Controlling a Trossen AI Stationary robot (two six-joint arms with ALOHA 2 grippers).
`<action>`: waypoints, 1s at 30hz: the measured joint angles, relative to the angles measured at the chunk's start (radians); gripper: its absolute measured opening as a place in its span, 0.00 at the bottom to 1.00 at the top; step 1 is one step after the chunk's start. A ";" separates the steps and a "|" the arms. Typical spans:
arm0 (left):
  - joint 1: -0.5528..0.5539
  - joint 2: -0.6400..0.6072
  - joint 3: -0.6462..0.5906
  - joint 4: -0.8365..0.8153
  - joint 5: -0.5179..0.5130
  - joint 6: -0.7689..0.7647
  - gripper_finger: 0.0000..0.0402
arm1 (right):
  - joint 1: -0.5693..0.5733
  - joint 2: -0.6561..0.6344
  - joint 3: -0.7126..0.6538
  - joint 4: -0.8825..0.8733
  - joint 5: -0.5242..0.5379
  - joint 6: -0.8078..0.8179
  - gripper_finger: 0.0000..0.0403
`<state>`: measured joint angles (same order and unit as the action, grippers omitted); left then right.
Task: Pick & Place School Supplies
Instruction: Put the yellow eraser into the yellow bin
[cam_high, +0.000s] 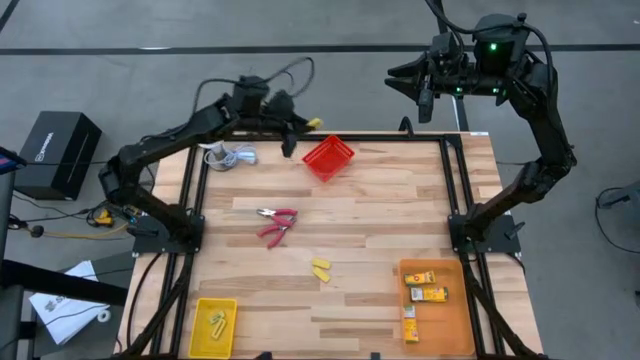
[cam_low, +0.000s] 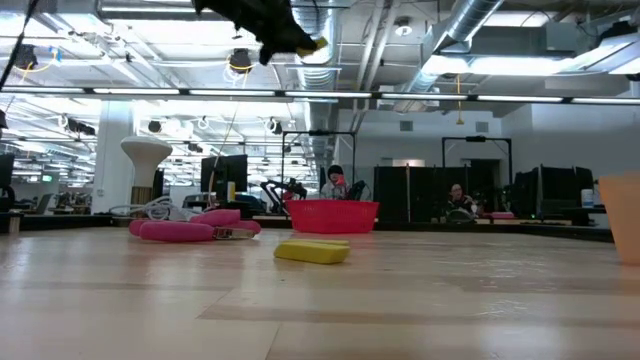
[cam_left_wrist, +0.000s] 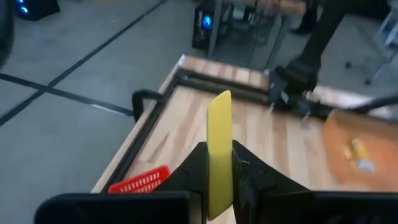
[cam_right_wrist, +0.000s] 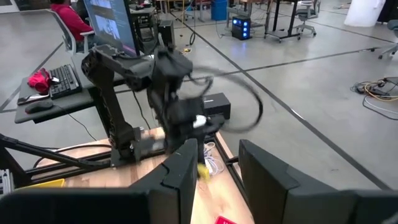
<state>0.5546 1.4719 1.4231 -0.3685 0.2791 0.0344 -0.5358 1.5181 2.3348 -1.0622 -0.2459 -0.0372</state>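
The left gripper (cam_high: 305, 127) pinches 1 yellow piece (cam_left_wrist: 219, 152) high near the red bin (cam_high: 328, 158). Carry it slowly toward 7 o'clock, to the yellow bin (cam_high: 199, 327). The right gripper (cam_right_wrist: 214, 168) waits, open, holding nothing.

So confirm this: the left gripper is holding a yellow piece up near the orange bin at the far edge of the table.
Not quite. The left gripper does hold the yellow piece, but the bin beside it at the table's far edge is the red bin, as the high view shows. The orange bin sits at the near right corner.

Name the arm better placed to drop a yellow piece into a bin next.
Left: the left gripper already clamps a flat yellow piece beside the red bin. The right gripper hangs open, beyond the table.
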 joint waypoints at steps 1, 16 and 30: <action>0.012 -0.016 0.000 0.005 0.014 -0.019 0.07 | 0.000 0.000 0.000 0.000 0.000 0.000 0.27; 0.040 -0.229 0.000 -0.021 0.388 -0.226 0.07 | 0.001 -0.002 0.000 -0.003 -0.021 -0.054 0.27; 0.036 -0.370 0.001 -0.084 0.462 -0.331 0.07 | 0.000 -0.002 0.000 -0.006 -0.046 -0.102 0.27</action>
<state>0.5903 1.1023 1.4239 -0.4524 0.7408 -0.2971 -0.5354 1.5162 2.3348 -1.0686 -0.2916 -0.1390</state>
